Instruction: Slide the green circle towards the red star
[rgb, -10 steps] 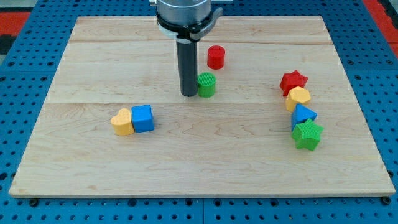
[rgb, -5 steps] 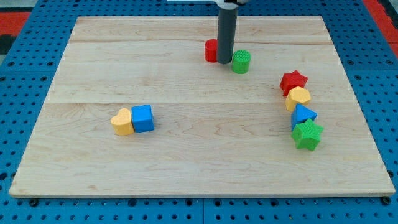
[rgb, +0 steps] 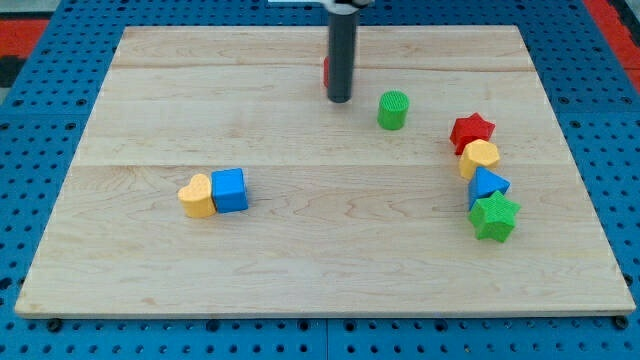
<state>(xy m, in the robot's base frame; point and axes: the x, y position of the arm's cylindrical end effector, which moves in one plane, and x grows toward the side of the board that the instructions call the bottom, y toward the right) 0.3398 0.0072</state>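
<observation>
Now my tip (rgb: 340, 100) sits to the view's left of the green circle (rgb: 393, 110), clear of it, w/ a red block (rgb: 326, 72) mostly hidden behind the rod. No gripper on this rig. Green circle is near the red star (rgb: 472, 130), on its left, not touching. Below the star: yellow block (rgb: 480, 156), blue block (rgb: 487, 185), green star (rgb: 494, 216).

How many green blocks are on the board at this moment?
2. The green circle stands right of my tip, apart from it; the green star ends the column at the view's right, below the red star.
</observation>
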